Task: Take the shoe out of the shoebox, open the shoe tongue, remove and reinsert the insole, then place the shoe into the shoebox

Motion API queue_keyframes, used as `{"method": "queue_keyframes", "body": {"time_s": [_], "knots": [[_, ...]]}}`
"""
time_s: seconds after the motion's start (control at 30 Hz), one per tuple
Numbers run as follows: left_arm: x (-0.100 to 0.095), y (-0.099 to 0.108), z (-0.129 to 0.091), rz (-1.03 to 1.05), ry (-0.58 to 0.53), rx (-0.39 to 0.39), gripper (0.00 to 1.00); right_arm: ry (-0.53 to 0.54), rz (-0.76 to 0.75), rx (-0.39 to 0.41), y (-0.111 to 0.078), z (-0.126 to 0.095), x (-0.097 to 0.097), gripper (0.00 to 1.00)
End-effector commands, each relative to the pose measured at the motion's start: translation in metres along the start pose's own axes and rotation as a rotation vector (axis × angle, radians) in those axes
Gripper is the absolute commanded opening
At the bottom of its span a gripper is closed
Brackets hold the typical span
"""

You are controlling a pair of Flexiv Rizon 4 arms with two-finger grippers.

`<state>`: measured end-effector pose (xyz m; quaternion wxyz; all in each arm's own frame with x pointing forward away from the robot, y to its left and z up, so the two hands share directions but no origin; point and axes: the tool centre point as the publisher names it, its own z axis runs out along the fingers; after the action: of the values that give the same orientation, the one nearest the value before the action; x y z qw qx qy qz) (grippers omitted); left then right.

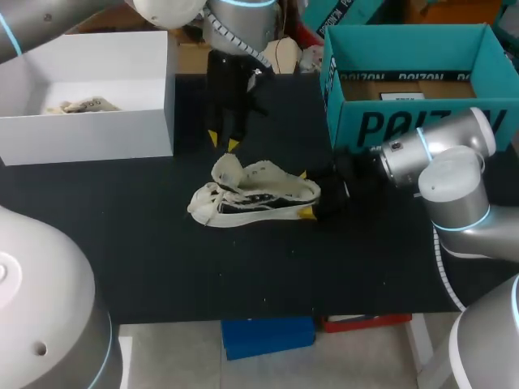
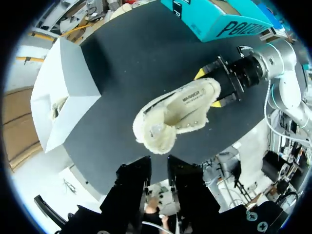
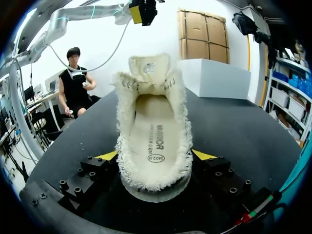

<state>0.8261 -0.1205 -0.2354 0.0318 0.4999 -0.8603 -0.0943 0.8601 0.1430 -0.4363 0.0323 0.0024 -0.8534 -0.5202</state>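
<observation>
— Two steps are logged as done: the shoe [image 1: 255,194] is out on the black table [image 1: 162,267], and its tongue [image 3: 148,68] is turned forward, clear of the opening. Is the insole accounted for?

— The insole [image 3: 153,131] is seen lying flat inside the shoe. Whether removal and reinsertion are complete cannot be told, so that step is judged open. The return to the box is not yet done.

— Which box is meant?

— Not settled. The white box [image 1: 122,134], with the other cream shoe in it, stands at the table's left. The teal box [image 1: 405,126] stands at its right. The shoe lies between them, touching neither.

— Grip status?

— The heel is clamped by the right gripper [image 1: 305,194], with a yellow tip pressed to each side, and the shoe is down on the table. The left gripper [image 1: 223,142] is held well above the shoe. Its fingers are a little parted with nothing between them, and no contact with the shoe is seen.
</observation>
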Motion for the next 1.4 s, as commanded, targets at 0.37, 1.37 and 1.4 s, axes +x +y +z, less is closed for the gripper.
{"method": "queue_keyframes", "body": {"time_s": [0.37,1.37,1.4], "knots": [[0.016,-0.020,0.011,1.029,0.375,-0.295,0.00,0.000,0.001,0.000,-0.001,0.001,0.000,0.00],[0.027,-0.027,0.013,1.115,0.335,0.164,0.00,0.000,0.001,0.000,-0.001,0.001,0.000,0.00],[0.027,-0.027,0.013,1.115,0.335,0.164,0.00,0.000,0.001,0.000,-0.001,0.001,0.000,0.00]]}}
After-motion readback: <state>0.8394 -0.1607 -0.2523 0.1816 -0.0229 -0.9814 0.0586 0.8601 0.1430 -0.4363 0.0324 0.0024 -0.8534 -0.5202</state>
